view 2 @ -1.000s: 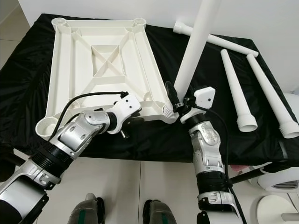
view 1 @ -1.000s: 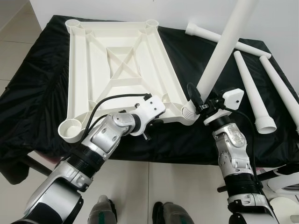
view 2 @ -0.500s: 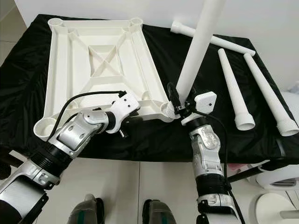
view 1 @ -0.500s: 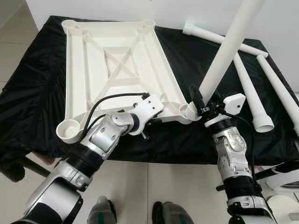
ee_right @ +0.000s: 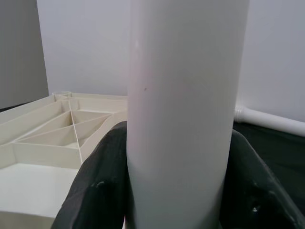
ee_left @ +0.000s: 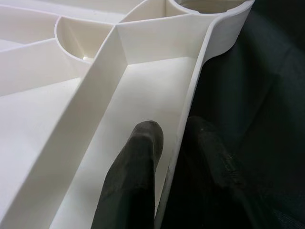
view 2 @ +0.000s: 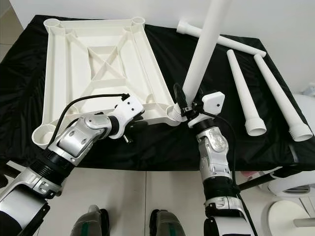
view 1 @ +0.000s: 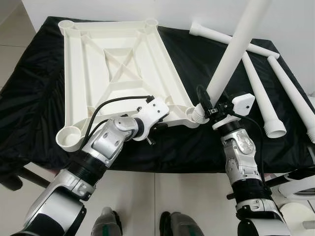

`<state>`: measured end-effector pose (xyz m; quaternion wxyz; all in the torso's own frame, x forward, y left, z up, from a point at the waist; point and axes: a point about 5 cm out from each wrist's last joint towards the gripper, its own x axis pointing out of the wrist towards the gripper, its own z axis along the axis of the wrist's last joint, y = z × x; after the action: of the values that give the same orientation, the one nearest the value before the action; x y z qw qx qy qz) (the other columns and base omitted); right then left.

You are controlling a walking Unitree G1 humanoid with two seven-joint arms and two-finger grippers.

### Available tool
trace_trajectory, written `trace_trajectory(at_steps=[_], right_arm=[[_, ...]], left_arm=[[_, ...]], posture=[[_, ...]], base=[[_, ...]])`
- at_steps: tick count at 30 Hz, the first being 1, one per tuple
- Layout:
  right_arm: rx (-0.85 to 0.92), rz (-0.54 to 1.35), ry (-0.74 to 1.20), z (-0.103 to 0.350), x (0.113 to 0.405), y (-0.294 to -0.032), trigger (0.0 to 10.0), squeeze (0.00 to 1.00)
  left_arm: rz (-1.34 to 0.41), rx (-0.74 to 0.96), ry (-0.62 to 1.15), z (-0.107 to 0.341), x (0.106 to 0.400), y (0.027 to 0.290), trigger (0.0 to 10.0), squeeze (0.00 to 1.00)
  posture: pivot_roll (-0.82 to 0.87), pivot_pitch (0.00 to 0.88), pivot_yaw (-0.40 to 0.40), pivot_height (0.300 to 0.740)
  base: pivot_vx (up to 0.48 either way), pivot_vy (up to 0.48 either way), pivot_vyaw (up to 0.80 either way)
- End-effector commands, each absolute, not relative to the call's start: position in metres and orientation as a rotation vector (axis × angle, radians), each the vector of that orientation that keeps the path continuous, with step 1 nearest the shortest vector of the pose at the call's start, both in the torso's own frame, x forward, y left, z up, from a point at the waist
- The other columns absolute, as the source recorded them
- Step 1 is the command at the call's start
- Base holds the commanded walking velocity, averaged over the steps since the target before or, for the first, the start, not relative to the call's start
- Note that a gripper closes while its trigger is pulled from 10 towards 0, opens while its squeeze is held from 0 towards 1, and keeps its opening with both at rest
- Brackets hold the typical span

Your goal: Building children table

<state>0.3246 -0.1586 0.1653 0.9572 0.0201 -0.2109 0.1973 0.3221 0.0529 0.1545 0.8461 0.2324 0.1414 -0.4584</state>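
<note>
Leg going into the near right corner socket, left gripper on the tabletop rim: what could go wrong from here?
1. The right gripper holds the leg low near its threaded end, and the leg leans; it could bind or cross-thread in the corner socket.
2. The left gripper pinches only the thin rim of the tabletop; twisting could shift the tabletop on the black cloth.
3. The three loose legs lie close by; a swing could knock them.

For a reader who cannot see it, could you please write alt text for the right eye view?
The right gripper holds a white plastic table leg upright at a corner socket of the upturned white tabletop. The left gripper clamps its near edge.
</note>
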Motion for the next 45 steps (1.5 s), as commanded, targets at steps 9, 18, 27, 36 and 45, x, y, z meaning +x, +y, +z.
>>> trace_trajectory(at_steps=[9,18,27,36,45], right_arm=[[0.056,0.45,-0.292,0.137,0.325,-0.146,10.0,0.0],[0.054,0.447,-0.283,0.135,0.328,-0.147,10.0,0.0],[0.055,0.388,-0.225,0.117,0.327,-0.157,10.0,0.0],[0.082,0.341,-0.184,0.103,0.325,-0.166,10.0,0.0],[0.064,0.34,-0.188,0.1,0.322,-0.167,10.0,0.0]], left_arm=[[-0.939,0.497,0.213,0.174,0.324,0.053,10.0,0.0],[-0.943,0.497,0.212,0.175,0.324,0.053,10.0,0.0],[-0.946,0.499,0.212,0.176,0.323,0.053,10.0,0.0],[-0.951,0.497,0.215,0.176,0.322,0.053,10.0,0.0],[-0.953,0.5,0.214,0.177,0.322,0.053,10.0,0.0]], posture=[[0.02,0.11,-0.054,0.74],[0.02,0.109,-0.053,0.74],[0.03,0.109,-0.053,0.74],[0.03,0.112,-0.048,0.74],[0.03,0.112,-0.047,0.74]], base=[[0.0,0.0,0.0],[0.0,0.0,0.0],[0.0,0.0,0.0],[0.0,0.0,0.0],[0.0,0.0,0.0]])
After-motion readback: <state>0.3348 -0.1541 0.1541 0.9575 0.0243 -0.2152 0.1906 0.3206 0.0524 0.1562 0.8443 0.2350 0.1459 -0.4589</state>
